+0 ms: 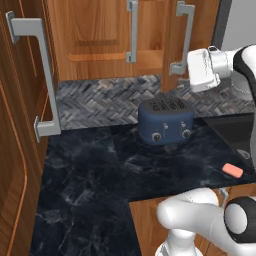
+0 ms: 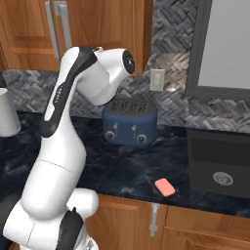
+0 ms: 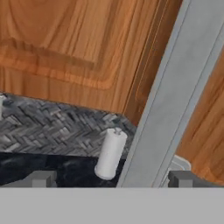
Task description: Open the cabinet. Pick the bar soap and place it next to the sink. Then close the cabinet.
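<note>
The cabinet fills the top of the left base view, with two panelled doors, the right one partly open. My gripper is at the lower end of the right door's grey bar handle. In the hand view the handle runs between my two spread fingertips, so the gripper is open around it, not clamped. The bar soap lies on the black marble counter just left of the sink.
A blue toaster stands against the herringbone backsplash below the cabinet. A white cylinder stands on the counter to the left. The tall wooden panel with a big grey handle is at the far left.
</note>
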